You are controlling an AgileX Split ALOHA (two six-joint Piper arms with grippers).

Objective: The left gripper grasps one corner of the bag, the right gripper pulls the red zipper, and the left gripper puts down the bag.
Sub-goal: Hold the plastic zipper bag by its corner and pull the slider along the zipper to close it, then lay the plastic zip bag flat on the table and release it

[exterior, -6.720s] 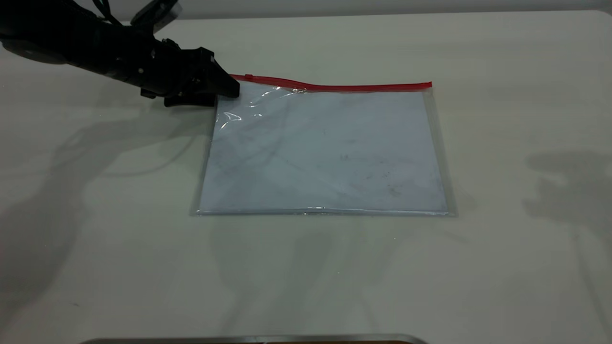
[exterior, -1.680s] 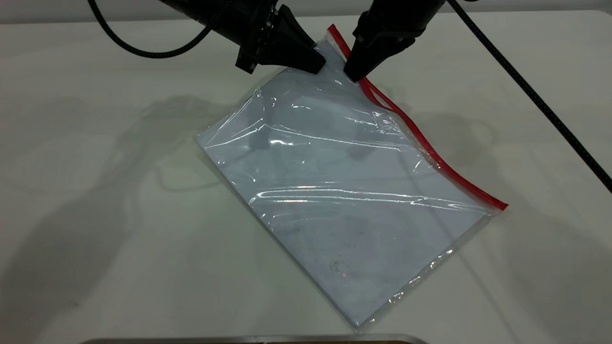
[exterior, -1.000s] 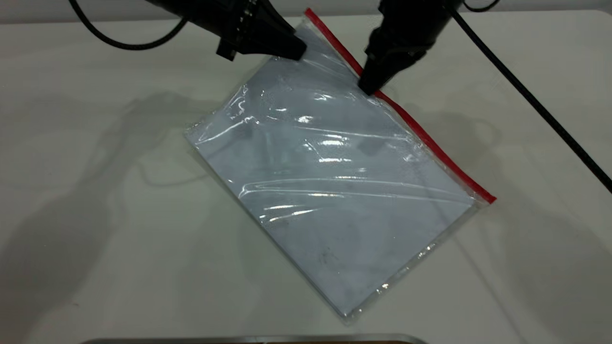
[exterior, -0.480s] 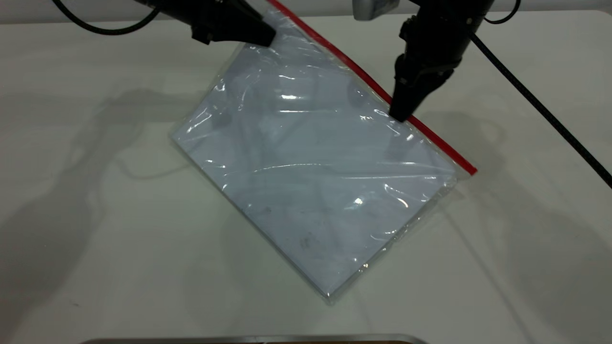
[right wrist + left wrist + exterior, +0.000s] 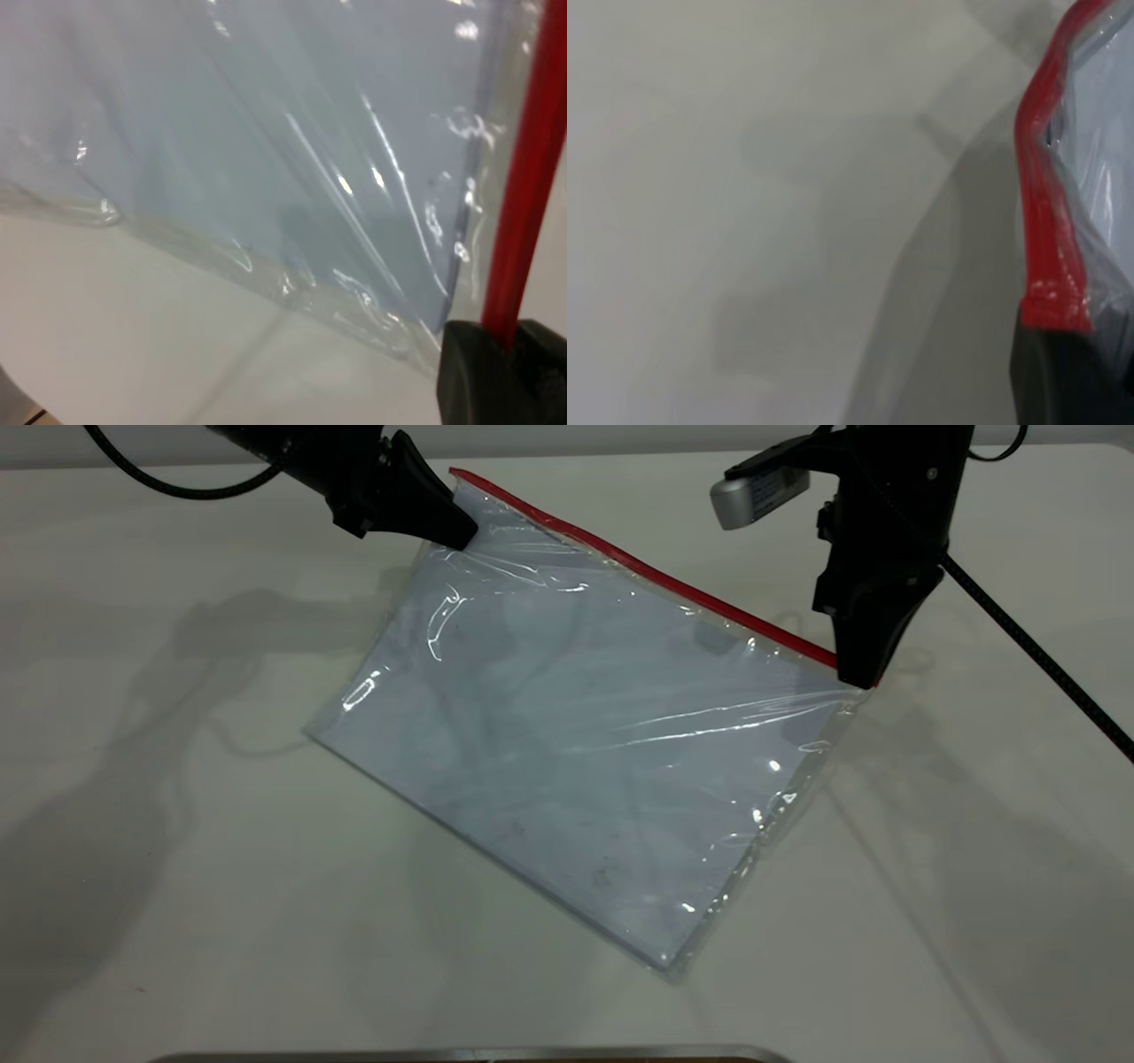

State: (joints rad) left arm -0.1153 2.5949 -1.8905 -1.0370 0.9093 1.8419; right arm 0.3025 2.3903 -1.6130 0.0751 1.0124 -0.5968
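Since half a second ago, my right gripper [image 5: 861, 677] has run down the red zipper [image 5: 647, 576] from about mid-strip to its far end at the right of the frame, and the bag [image 5: 585, 726] has swung with it, so the red edge lies less steeply now.

I see the bag hanging tilted over the table [image 5: 177, 824], red strip uppermost, running from the upper middle of the frame down to the right; its lowest clear corner sits near the bottom centre, though I cannot tell if it touches the surface.

My left gripper [image 5: 456, 531] is clamped on the corner of the bag [image 5: 474, 505] at the upper end of the strip, holding it up. My right gripper's fingers are starting to open at the zipper's lower end.

I judge the pull finished. What remains is the left arm's job: the table lies straight below its held corner, so lowering and letting go there comes next.
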